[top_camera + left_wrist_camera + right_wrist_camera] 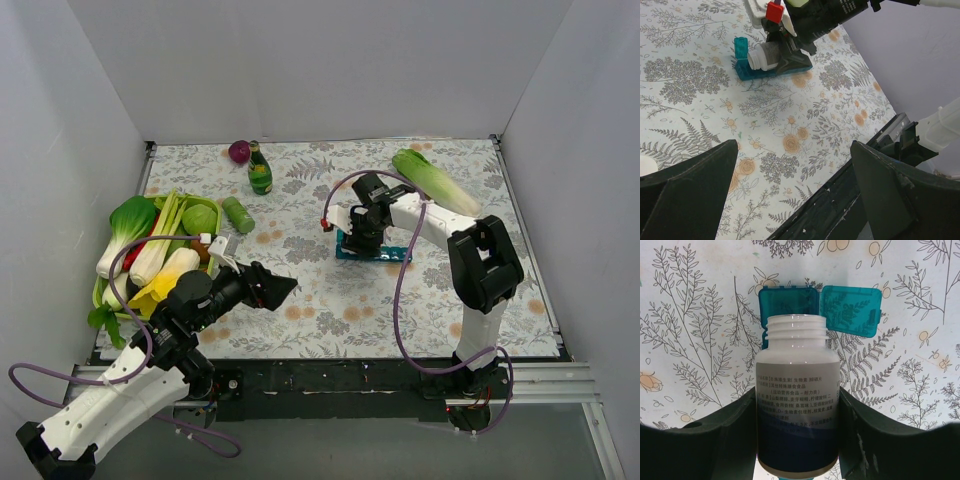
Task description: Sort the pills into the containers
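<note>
The teal pill box (385,254) lies mid-table under my right gripper (362,236). In the right wrist view one of its lids (790,302) stands open. My right gripper (797,402) is shut on a white, uncapped pill bottle (797,390) with a blue-banded label, lying on its side with its mouth over the open compartment. The left wrist view shows the bottle (765,55) and the box (747,71) far off. My left gripper (275,288) is open and empty (794,150), high over the tablecloth beside the vegetable tray. No loose pills are visible.
A green tray (185,203) of vegetables sits at the left. A green bottle (259,170), a purple onion (239,151) and a small green cylinder (238,214) stand at the back left. A leafy cabbage (435,180) lies behind the right arm. White walls enclose the table.
</note>
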Tool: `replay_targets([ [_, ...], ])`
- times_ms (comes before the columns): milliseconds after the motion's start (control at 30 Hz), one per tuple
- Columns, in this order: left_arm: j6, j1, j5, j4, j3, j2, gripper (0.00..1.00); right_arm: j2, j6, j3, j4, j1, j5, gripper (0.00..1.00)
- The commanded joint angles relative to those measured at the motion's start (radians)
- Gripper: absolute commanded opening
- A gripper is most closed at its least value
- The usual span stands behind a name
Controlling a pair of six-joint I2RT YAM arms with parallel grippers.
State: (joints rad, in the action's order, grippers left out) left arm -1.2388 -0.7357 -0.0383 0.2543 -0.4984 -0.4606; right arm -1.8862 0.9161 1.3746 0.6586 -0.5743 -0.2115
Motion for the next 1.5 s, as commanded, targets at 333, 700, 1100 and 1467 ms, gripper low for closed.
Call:
replay_targets([
  [333, -0.005, 0.004, 0.0, -0.006, 0.009, 0.025, 0.97, -0.013, 0.012, 0.058, 0.049, -0.018, 0.021, 0.04],
  [700, -0.005, 0.002, 0.003, -0.009, 0.012, 0.03, 0.97, -0.013, 0.017, 0.069, 0.064, -0.027, 0.035, 0.04],
  [1100, -0.004, 0.004, 0.0, -0.012, 0.014, 0.028, 0.97, -0.008, 0.015, 0.076, 0.073, -0.033, 0.046, 0.04],
  [1467, -0.004, 0.004, -0.003, -0.018, 0.015, 0.025, 0.97, -0.004, 0.013, 0.081, 0.081, -0.035, 0.057, 0.04],
])
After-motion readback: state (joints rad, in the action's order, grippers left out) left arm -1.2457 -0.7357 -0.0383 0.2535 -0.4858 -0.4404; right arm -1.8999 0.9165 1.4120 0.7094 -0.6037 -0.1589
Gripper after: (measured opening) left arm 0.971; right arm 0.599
